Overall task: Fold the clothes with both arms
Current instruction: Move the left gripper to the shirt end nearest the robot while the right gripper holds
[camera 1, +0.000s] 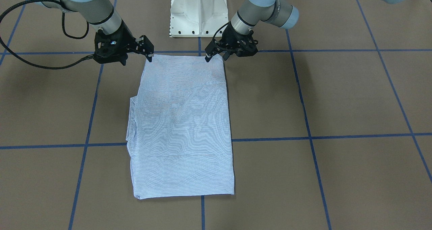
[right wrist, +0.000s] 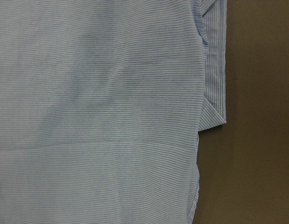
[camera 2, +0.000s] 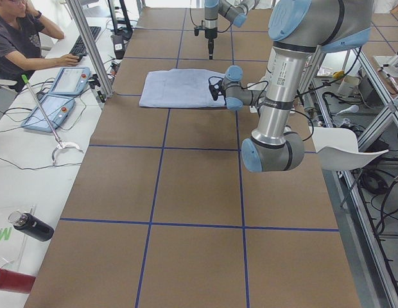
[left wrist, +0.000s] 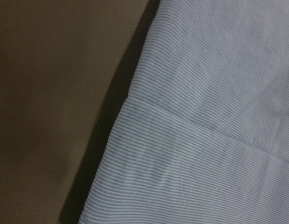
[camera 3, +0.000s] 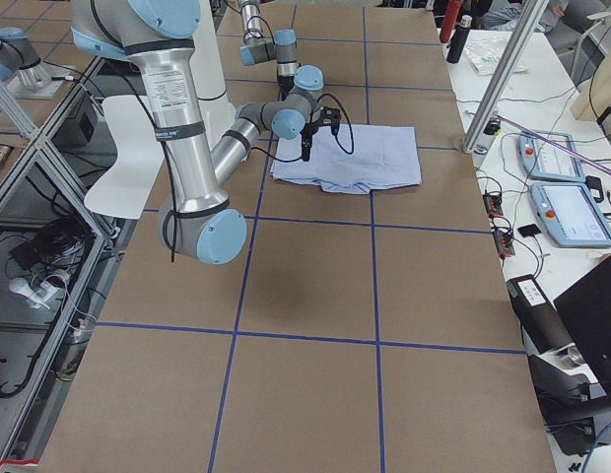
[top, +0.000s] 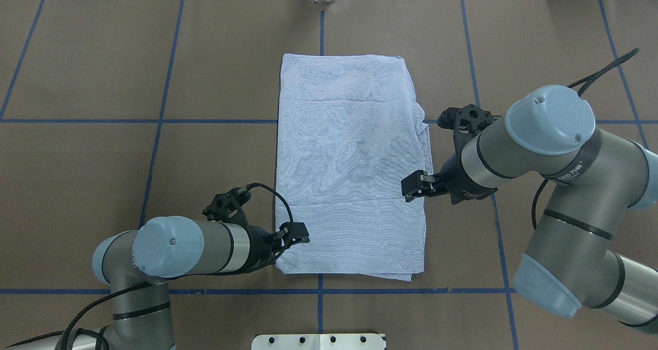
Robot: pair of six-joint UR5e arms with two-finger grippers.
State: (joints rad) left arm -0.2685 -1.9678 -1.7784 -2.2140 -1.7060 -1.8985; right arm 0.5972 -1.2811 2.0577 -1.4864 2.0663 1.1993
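The light blue-and-white striped shirt (camera 1: 182, 128) (top: 349, 170) lies flat on the brown table, folded into a long rectangle, with a sleeve edge sticking out on its right side (right wrist: 214, 93). My left gripper (camera 1: 217, 57) (top: 298, 233) sits at the shirt's near left corner, its fingers apart on either side of that corner and the cloth still flat. My right gripper (camera 1: 136, 59) (top: 413, 185) hangs over the shirt's right edge near the near corner, fingers apart and holding nothing. Both wrist views show only striped cloth (left wrist: 205, 140) and bare table.
The white pedestal base (camera 1: 198, 12) stands just behind the shirt's near edge. Blue tape lines (top: 159, 121) grid the table. A person (camera 2: 19, 38) sits at a side desk with control pendants (camera 2: 61, 93), and bottles (camera 2: 29, 224) lie there too.
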